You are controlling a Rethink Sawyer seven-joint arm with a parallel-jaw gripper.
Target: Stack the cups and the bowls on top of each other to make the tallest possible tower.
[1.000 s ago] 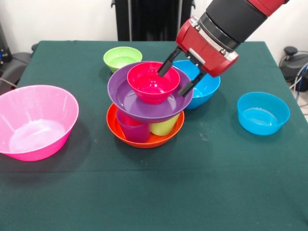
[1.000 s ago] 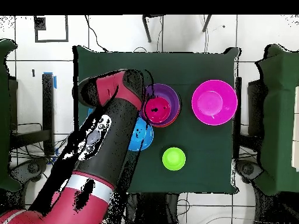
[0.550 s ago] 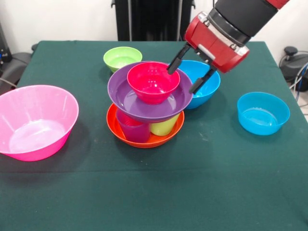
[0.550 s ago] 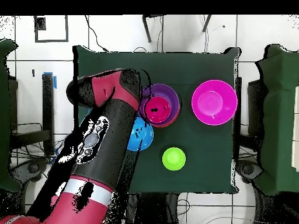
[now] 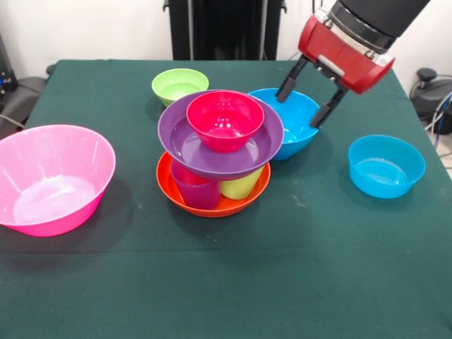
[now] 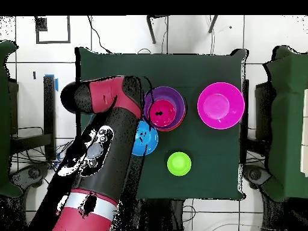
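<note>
With its fingers apart and empty, the pincer (image 5: 311, 99) hangs beside the stack, in front of the big glossy blue plastic bowl (image 5: 296, 131), best gripped by its rim.

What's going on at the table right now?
The robot is building a tower: an orange bowl holds a purple cup and a green cup, with a purple bowl resting on them and a red bowl on top. The end effector hangs open and empty beside the stack, in front of the blue bowl. The pink bowl, small green bowl and light blue bowl sit unstacked.
</note>
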